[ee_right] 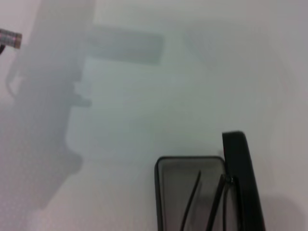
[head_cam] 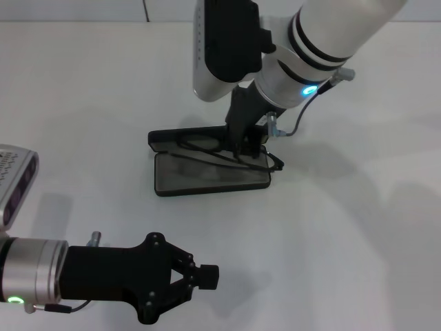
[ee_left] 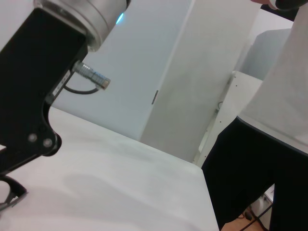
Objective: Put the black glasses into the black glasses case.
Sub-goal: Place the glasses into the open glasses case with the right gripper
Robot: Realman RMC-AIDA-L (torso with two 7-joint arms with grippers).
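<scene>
The black glasses case (head_cam: 207,176) lies open in the middle of the white table, its grey lining facing up. The black glasses (head_cam: 201,144) hang from my right gripper just above the case, with the slim temple arms slanting across the lining toward the right end. My right gripper (head_cam: 247,146) reaches down from above onto the right part of the frame and looks shut on it. The right wrist view shows the open case (ee_right: 168,192) with the temple arms (ee_right: 192,199) over the lining. My left gripper (head_cam: 207,276) is shut and empty, low at the near left.
The white table (head_cam: 358,227) stretches around the case. The right arm's bulky white wrist (head_cam: 303,48) hangs over the case's far side. In the left wrist view a person (ee_left: 269,159) stands past the table's edge.
</scene>
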